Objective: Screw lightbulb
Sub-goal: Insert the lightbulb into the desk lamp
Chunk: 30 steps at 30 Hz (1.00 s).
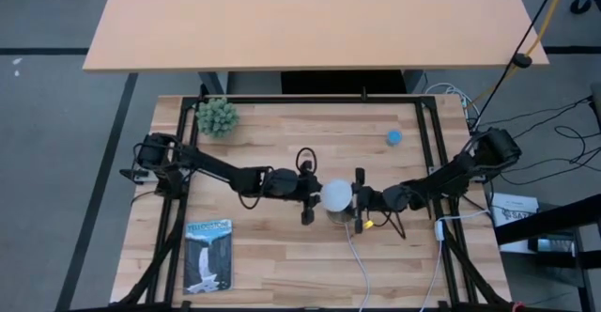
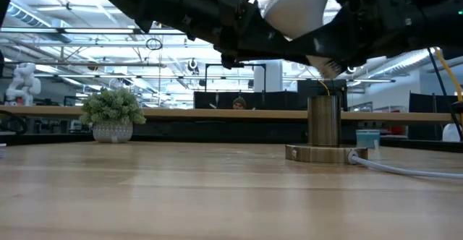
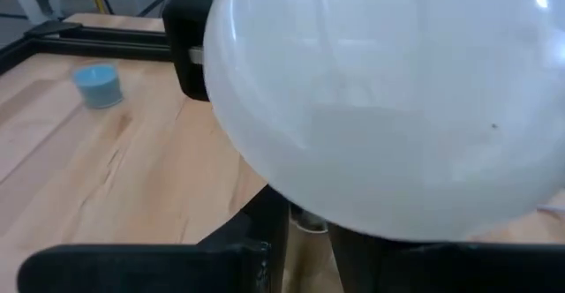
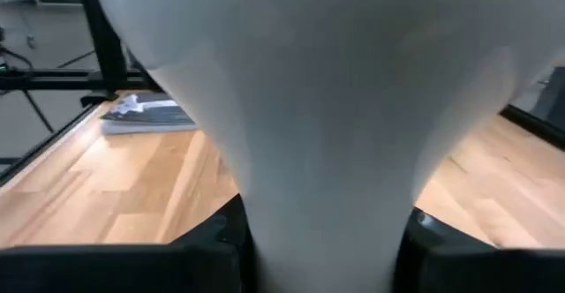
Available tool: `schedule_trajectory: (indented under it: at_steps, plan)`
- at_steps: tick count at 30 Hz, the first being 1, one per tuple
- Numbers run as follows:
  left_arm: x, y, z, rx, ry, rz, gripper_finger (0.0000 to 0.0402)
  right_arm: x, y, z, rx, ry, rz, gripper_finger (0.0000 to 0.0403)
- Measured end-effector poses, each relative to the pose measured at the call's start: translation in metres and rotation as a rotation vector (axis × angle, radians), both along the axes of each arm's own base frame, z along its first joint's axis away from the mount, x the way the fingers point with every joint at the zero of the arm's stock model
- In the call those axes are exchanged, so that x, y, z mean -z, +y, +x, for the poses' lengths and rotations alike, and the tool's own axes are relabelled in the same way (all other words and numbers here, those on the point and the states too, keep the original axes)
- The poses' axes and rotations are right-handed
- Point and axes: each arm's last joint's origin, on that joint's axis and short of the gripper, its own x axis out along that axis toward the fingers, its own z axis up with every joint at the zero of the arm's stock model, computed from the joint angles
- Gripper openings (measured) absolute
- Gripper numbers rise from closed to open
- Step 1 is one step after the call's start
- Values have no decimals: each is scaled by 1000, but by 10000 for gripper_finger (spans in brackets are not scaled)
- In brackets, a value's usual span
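Gripping lightbulb [image 2: 296, 5]: both tools, left [image 1: 312, 192] and right [image 1: 360, 199], clamp it, tilted above socket [image 2: 324, 121]; cross-threading risk.

lightbulb [image 4: 327, 134] neck between right claw [image 4: 322, 249] fingers

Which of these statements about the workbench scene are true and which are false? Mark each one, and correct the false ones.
1. The lightbulb is held in the air above the socket. True.
2. The bulb is already screwed into the socket. False: the low view shows a gap between them.
3. A small potted plant stands near a far corner of the table. True.
4. A booklet lies on the table. True.
5. The blue object sits inside the socket. False: it stands apart, toward the table's far edge.
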Motion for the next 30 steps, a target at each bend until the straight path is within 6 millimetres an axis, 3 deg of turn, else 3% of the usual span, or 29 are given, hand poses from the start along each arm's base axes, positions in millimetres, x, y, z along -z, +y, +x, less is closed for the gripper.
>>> schedule_trajectory:
  at_steps: [7,25,30]
  plan:
    - [1,1,0,-4,1,-3,78,5,-1,2,16,63,38,171]
    - [0,-2,0,8,1,-29,78,7,-4,-4,42,156,73,169]
    - [13,-4,4,50,28,-58,78,14,-4,-6,57,215,129,169]
